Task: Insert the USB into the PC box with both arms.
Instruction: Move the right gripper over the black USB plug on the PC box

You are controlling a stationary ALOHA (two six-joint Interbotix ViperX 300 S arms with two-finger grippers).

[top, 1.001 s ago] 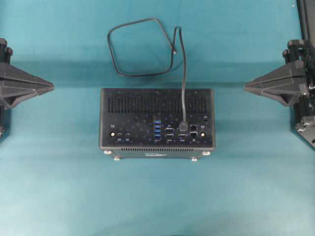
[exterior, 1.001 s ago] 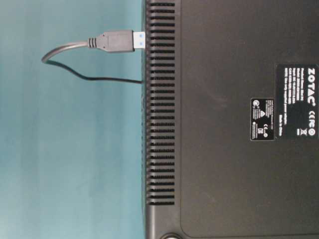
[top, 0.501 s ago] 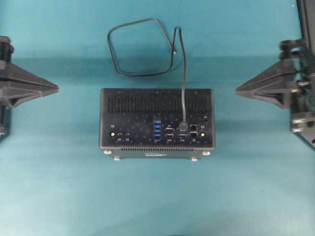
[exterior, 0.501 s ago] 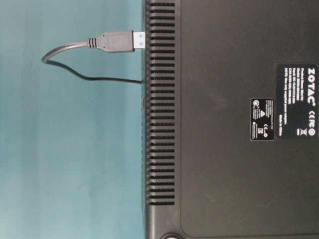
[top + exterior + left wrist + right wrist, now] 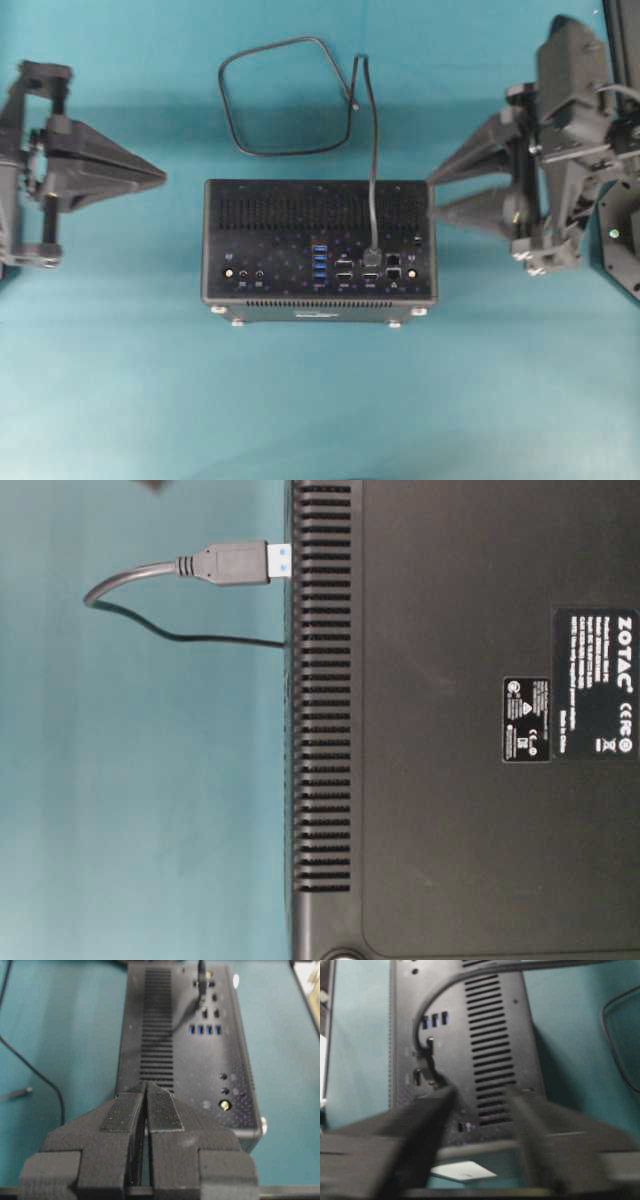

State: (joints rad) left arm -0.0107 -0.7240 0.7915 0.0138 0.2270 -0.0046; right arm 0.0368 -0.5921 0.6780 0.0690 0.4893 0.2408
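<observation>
The PC box lies at the table's centre with its port face up. The USB cable forms a loop behind the box and runs over its vent slots to the black plug, beside the blue ports. From table level the plug's blue tip meets the box; how deep it sits I cannot tell. My left gripper is shut and empty, left of the box, tips aimed at its end. My right gripper is open at the box's right edge, its blurred fingers either side of that end.
The table is a teal cloth. The cable's loose end lies inside the loop, seen also as a short tip on the cloth. A white patch shows below the right gripper. The right arm's base stands at the right edge.
Both arms have moved inward toward the box. The right gripper has gone from shut to open and now reaches the box's right edge. The cable and box have not moved.
</observation>
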